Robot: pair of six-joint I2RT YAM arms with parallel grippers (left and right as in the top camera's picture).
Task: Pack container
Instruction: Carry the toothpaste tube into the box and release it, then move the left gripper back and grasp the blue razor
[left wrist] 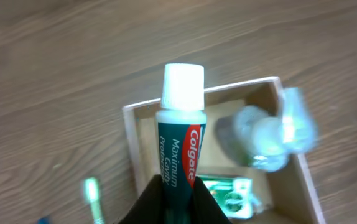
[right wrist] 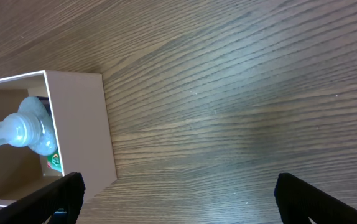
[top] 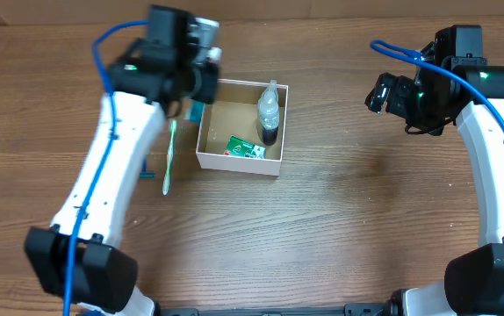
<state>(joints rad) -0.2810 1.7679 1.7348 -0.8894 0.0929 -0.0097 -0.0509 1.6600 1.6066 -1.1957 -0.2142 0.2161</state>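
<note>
Left jaws are clamped on a toothpaste tube, its cap pointing away from them. Just beyond the cap sits the container, holding a clear bottle and a green packet. Right jaws stand wide apart and empty above the bench, with the container well off to their side.

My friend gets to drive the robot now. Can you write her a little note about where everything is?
Left gripper: shut on the toothpaste tube, held by the container's left wall, not yet inside.
Right gripper: open and empty, over the table to the right of the container.
Done: the clear bottle and the green packet are in the container.
Left to do: put the toothpaste in, then probably the green toothbrush, which lies on the table left of the container.
</note>
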